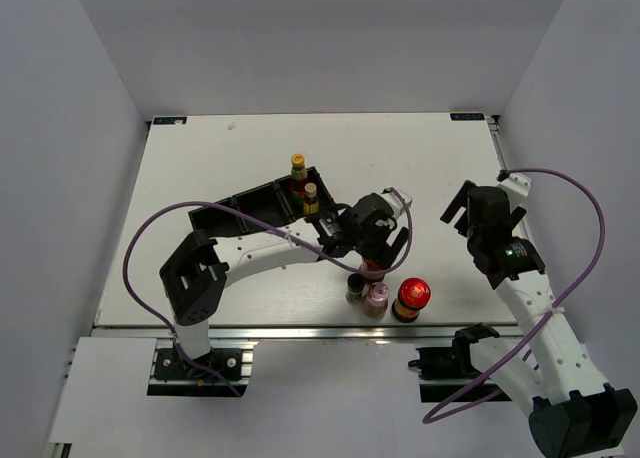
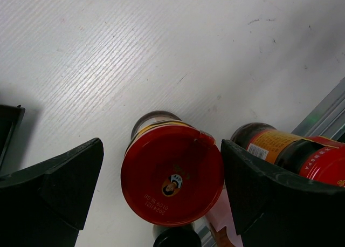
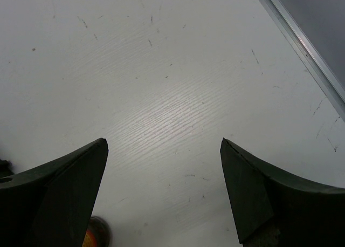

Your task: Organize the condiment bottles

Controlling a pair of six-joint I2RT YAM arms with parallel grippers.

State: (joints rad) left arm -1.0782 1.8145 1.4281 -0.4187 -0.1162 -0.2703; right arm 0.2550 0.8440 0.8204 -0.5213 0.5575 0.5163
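Red-lidded jar [image 2: 172, 182] stands upright near the near edge of the surface [image 2: 161, 53], right of centre, between the wide-open jaws of the left tool [image 2: 161, 147], untouched. Judged step: grasp approach. Next move calls for descending and closing squarely, clear of the neighbouring jar [image 2: 302, 155]. Right tool [image 3: 164, 144] is agape and empty, towards the right edge.

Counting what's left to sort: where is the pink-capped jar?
Top view: the pink-capped jar stands at the front of the table, between the dark-capped jar, left, and a red-lidded jar, right.

The white table [image 1: 230, 158] bears a black tray [image 1: 228, 211] and 4 jars [image 1: 377, 296].
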